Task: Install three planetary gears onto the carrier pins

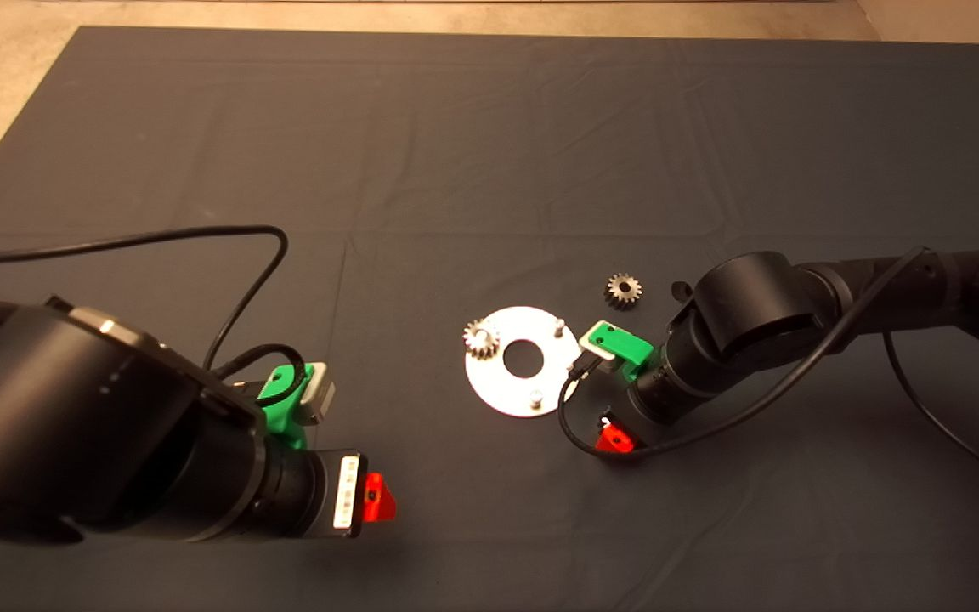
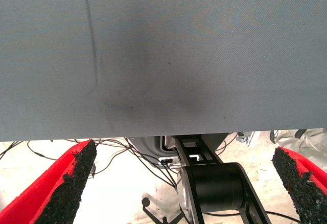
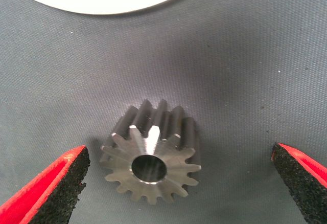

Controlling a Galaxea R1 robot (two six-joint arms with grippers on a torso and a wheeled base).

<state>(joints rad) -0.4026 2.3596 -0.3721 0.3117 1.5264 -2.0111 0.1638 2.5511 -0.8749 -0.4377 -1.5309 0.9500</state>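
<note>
Right wrist view is showing a gear (image 3: 151, 158) lying on the mat (image 3: 245, 81) between the right gripper's (image 3: 179, 183) wide-open fingers, untouched; head view is hiding it under the arm, showing one gear (image 1: 481, 338) on the plate (image 1: 498, 382), another (image 1: 623, 291) loose beside it. Left gripper (image 2: 184, 183) is hanging open, empty.

Third gear (image 3: 152, 155) hidden under the right arm (image 1: 744, 327) in head view.

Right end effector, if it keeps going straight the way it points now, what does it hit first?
Likely the loose planetary gear lying on the mat, between the open right end effector fingers; depth is uncertain.
</note>
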